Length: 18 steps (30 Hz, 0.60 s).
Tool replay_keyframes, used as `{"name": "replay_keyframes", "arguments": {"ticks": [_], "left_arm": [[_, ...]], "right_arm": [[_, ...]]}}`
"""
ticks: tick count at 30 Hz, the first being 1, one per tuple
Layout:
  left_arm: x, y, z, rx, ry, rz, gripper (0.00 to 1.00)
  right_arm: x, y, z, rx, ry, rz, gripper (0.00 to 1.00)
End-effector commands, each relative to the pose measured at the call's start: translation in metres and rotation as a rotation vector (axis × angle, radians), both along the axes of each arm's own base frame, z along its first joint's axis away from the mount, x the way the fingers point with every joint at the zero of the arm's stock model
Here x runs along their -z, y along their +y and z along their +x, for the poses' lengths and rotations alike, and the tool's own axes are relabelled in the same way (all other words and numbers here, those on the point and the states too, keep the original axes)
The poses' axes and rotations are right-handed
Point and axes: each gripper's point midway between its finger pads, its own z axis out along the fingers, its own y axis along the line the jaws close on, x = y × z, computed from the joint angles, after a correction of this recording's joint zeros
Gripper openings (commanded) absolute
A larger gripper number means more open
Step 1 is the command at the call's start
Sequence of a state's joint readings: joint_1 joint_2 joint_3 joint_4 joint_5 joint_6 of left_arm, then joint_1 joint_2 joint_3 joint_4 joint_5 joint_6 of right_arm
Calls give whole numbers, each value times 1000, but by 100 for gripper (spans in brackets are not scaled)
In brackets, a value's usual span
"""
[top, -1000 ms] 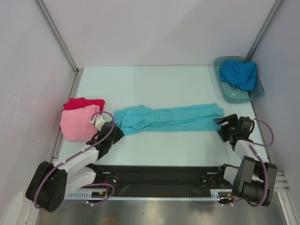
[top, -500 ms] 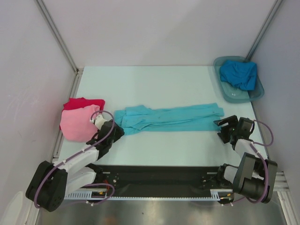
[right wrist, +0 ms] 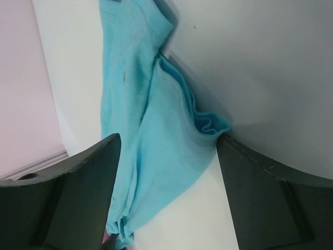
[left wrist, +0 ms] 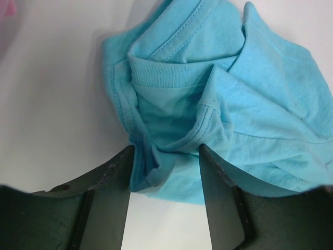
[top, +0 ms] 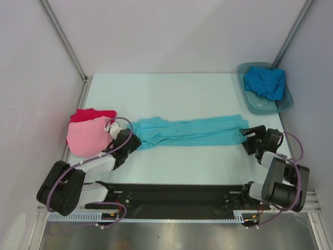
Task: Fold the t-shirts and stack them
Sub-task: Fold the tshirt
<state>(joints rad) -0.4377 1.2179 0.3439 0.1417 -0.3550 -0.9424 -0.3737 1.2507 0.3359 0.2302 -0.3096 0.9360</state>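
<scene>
Across the middle of the table (top: 171, 94) the turquoise shirt (top: 190, 131) lies drawn out into a long narrow band running left to right. Its sides are already folded inward, so it looks ready to be doubled over end to end. The ribbed collar (left wrist: 171, 78) is at the left end, where the cloth bunches into soft ridges. The hem (right wrist: 208, 125) is at the right end, its layers showing as stacked edges.

The left gripper (left wrist: 164, 172) is low at the collar end. Its jaws stand apart with a fold of the turquoise cloth lying in the gap, not pinched. The right gripper (right wrist: 166, 172) is at the hem end, its jaws wider apart and straddling the corner of the band, again without clamping it. With one gripper at each end, the likely aim is for both to close on the cloth together, so the band can be lifted or folded without twisting. The bunched collar end may be the harder grip, since a loose ridge could slip out or only one layer be caught.

At the left edge of the table the pink shirt (top: 83, 138) rests on top of the red shirt (top: 93, 114), just beside the left gripper. That seems to be the stack the turquoise one would join. At the far right corner the deeper blue shirt (top: 265, 82) lies crumpled in the grey tub (top: 255, 107), well apart from the work and apparently not yet folded.
</scene>
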Motion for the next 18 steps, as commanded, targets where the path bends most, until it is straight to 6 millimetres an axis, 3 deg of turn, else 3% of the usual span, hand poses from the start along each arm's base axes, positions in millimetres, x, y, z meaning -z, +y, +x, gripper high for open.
{"name": "replay_keyframes", "arguments": {"ticks": [1, 6, 10, 18], "left_arm": [[-18, -10, 20, 0, -59, -27, 58], [-24, -19, 35, 6, -65, -37, 58], [-31, -23, 46, 12, -77, -32, 58], [-29, -24, 53, 23, -64, -19, 55]], "right_arm": [[15, 1, 5, 24, 23, 31, 80], [14, 12, 28, 8, -1, 25, 80], [24, 24, 39, -11, 23, 34, 80], [22, 20, 43, 4, 19, 21, 79]]}}
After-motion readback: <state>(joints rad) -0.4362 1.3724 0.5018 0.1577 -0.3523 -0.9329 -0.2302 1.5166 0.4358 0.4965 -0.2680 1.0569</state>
